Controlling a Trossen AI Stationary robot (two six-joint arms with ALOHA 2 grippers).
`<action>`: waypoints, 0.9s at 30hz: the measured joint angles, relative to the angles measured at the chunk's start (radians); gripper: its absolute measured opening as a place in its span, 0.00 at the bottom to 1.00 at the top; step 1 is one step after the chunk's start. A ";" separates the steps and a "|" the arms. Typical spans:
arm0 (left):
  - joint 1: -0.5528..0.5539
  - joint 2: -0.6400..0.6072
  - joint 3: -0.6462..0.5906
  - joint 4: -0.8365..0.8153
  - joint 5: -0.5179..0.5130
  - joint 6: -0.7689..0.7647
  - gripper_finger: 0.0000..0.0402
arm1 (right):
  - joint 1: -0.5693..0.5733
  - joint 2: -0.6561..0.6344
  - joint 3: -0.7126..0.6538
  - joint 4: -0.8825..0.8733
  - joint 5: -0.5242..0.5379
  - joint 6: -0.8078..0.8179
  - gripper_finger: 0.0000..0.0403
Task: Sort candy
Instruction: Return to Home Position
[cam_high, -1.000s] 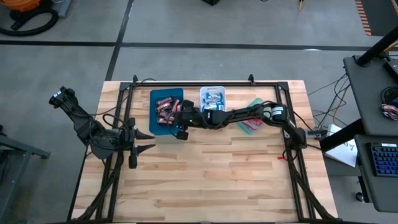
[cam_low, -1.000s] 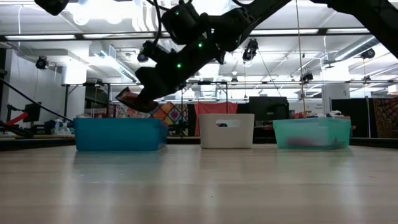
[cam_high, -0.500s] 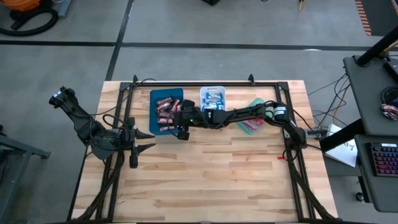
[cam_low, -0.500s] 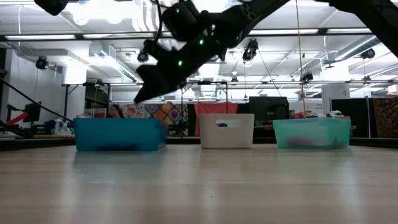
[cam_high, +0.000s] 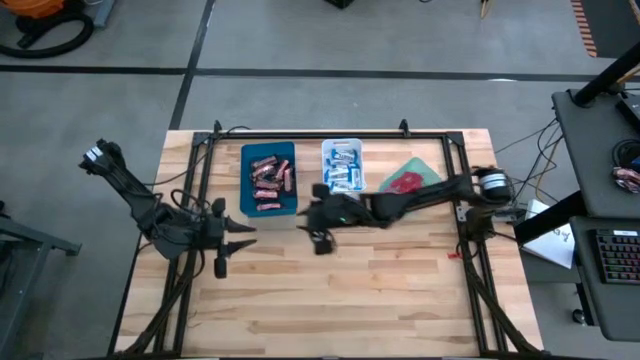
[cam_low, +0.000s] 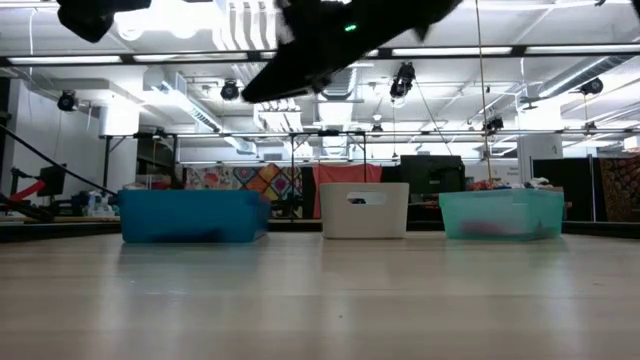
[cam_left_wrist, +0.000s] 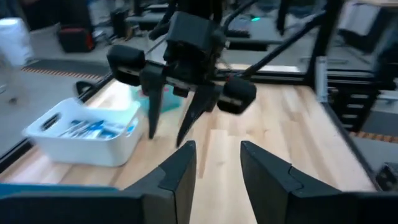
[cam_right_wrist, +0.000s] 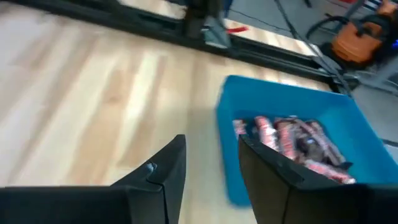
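- The right gripper (cam_left_wrist: 166, 134) hangs above bare wood of the table (cam_high: 350, 300). It is just off the near corners of the blue tray (cam_high: 248, 165) and the white tray (cam_high: 357, 150), on the side toward the table's middle.
- Its two fingers point mostly sideways and stand apart, with nothing between them; the left wrist view shows this plainly.
- The brown-red bars (cam_high: 268, 182) lie heaped in the blue tray. In the high view they are up and to the left of this gripper, near it but not touching. The right wrist view shows them past the fingers, inside the tray's wall.
- The blue-and-white bars (cam_high: 343, 166) lie in the white tray, which stands between the other two trays. They lie just beyond the right gripper on the far side from the table's middle.
- The red packets (cam_high: 405, 183) lie in the green tray (cam_high: 432, 170), beside the right arm's long reach and well back from its fingers.
- No candy shows on the open wood in any view.
- In the low view the three trays stand in a row, and the right arm is a dark blur high above them.
- The left gripper (cam_left_wrist: 217, 152) waits near the table's left edge, close by the blue tray's near left corner. Its fingers are apart and hold nothing, and it faces the right gripper across the wood.
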 joint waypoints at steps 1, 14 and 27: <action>0.000 0.000 -0.022 0.045 0.017 0.023 0.27 | 0.015 -0.030 -0.040 0.011 0.000 0.000 0.34; 0.117 -0.038 -0.237 0.495 0.265 0.405 0.10 | 0.097 -0.569 -0.600 0.198 0.000 0.084 0.33; 0.679 -0.223 -0.275 0.357 0.799 0.438 0.00 | 0.096 -1.059 -0.941 0.235 0.080 0.084 0.31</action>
